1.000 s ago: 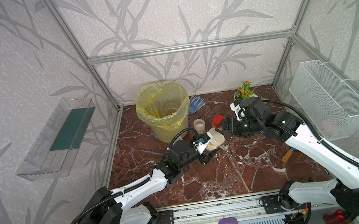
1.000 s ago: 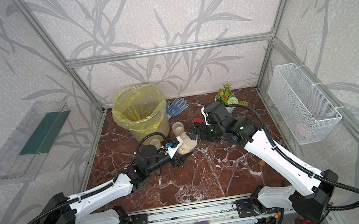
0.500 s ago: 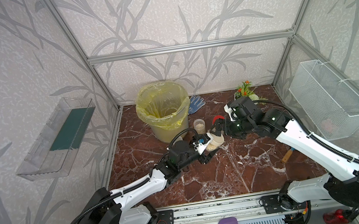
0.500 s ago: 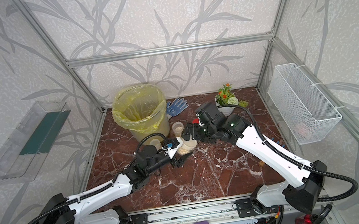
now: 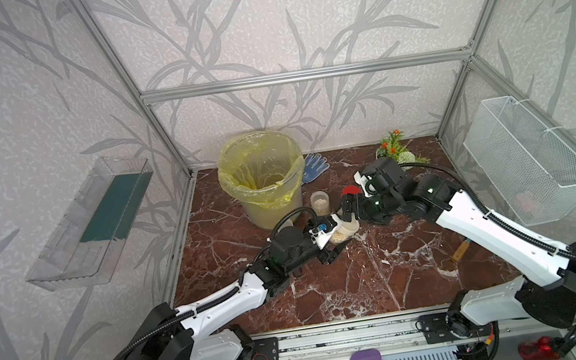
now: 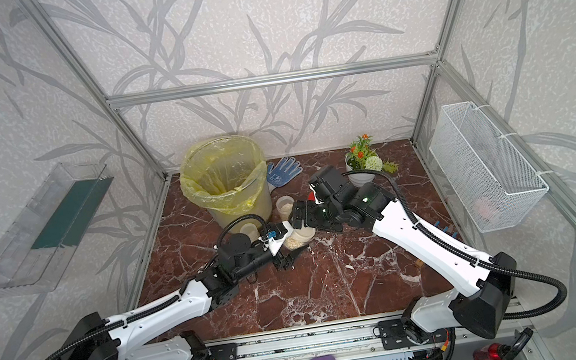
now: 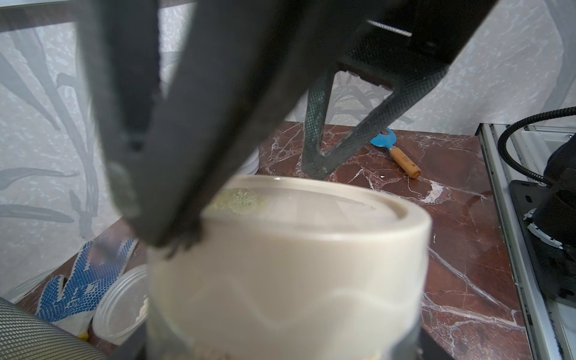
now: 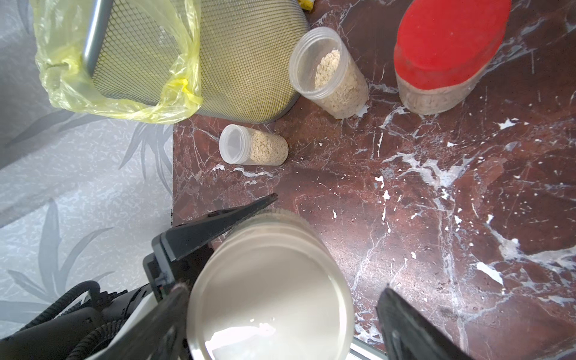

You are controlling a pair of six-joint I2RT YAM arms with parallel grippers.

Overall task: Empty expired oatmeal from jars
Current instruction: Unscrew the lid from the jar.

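**Desk:** Checking both top views, what did you have on the squat jar [image 5: 342, 234]?

**Me:** I had it over the middle of the tabletop [image 5: 370, 284], in front of the yellow-lined bin [image 5: 275, 209]. The left jaws were closed across its clear body. Those views hid how the right jaws sat.

**Desk:** And the wrist feeds?

**Me:** My right wrist feed looked straight onto the beige lid [image 8: 271, 299]. The right jaws stood wide, straddling it and gripping nothing, with bare marble showing between one finger [image 8: 405, 327] and the lid. My left wrist feed showed a finger [image 7: 174, 156] against the lid's rim, though blur kept me from calling it firm contact.

**Desk:** Which way did it lie?

**Me:** It was tilted. Its axis ran from one arm towards the other, with the lid end raised and facing the right arm. The oatmeal [image 5: 338, 239] had slumped to the base end. Behind it I saw a slim jar [image 8: 333, 74], a second slim jar [image 8: 252, 145] and the red-capped jar [image 8: 442, 53].
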